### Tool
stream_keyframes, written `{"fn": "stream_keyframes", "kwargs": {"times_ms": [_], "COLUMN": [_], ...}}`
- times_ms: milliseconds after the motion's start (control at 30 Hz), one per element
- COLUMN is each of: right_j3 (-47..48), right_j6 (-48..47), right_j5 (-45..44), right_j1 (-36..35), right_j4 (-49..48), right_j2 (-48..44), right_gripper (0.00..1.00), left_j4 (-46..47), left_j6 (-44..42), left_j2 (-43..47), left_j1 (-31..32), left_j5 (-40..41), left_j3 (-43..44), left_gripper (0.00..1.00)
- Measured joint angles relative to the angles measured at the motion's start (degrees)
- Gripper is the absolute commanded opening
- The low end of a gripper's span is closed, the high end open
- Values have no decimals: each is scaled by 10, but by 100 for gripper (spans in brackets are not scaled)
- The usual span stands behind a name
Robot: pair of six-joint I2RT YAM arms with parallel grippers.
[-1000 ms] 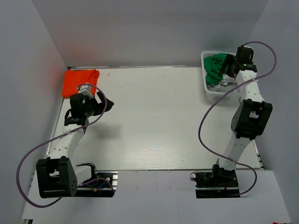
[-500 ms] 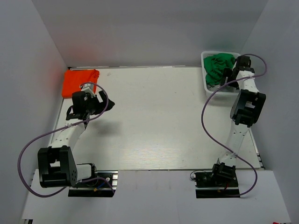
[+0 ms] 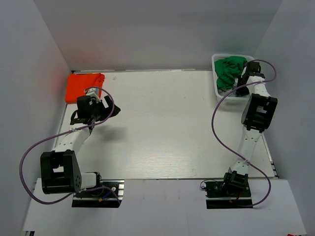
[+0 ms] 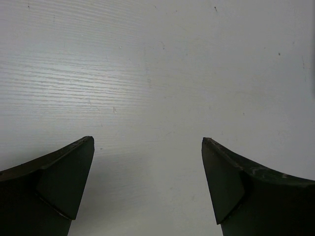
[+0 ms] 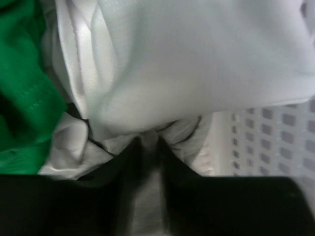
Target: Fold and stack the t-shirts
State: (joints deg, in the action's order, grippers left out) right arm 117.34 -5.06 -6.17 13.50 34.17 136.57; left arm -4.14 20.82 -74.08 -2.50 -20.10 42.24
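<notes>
**A:** How does the left gripper point(image 4: 147, 140) stand, and what room has it?

**B:** Spread wide, nothing between its fingers point(image 4: 64, 182); below and ahead of it there is only bare table point(image 3: 167, 123), a broad open stretch running off to its right; the left wall point(image 3: 29, 98) is near on its other side.

**A:** And the nearest shirt to it?

**B:** The orange t-shirt point(image 3: 84, 86); it lies folded flat just beyond the gripper, toward the far left corner, near but apart from it; its far edge sits along the table's back edge and its left edge close to the wall.

**A:** The right gripper point(image 5: 147, 142)?

**B:** Down inside the basket point(image 5: 275, 142) at the far right corner; its jaws are drawn narrow, with a fold of the white t-shirt point(image 5: 187, 64) pinched in the slit between them.

**A:** What crowds it there?

**B:** The white cloth bulges right in front of the fingertips and above them; the green t-shirt point(image 5: 19, 73) is bunched at the gripper's left, touching the white one; the basket's mesh wall stands close on its right; little free room on any side.

**A:** Any grey shirt?

**B:** I cannot tell one apart from the pale cloth in the basket.
</notes>
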Motion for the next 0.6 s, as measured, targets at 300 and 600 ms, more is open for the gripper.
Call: {"fn": "stream_keyframes", "kwargs": {"times_ms": [300,600], "right_j3": [0,-52], "right_j6": [-14,36], "right_j5": [42,94], "right_j1": [3,10], "right_j4": [0,-44], "right_j2": [0,-86], "right_gripper": [0,0], "left_j4": [-7,-20], "left_j6": [0,0], "left_j2": [-5,5], "left_j1": [0,0], "left_j5": [14,23], "left_j3": [3,9], "left_gripper": [100,100]}}
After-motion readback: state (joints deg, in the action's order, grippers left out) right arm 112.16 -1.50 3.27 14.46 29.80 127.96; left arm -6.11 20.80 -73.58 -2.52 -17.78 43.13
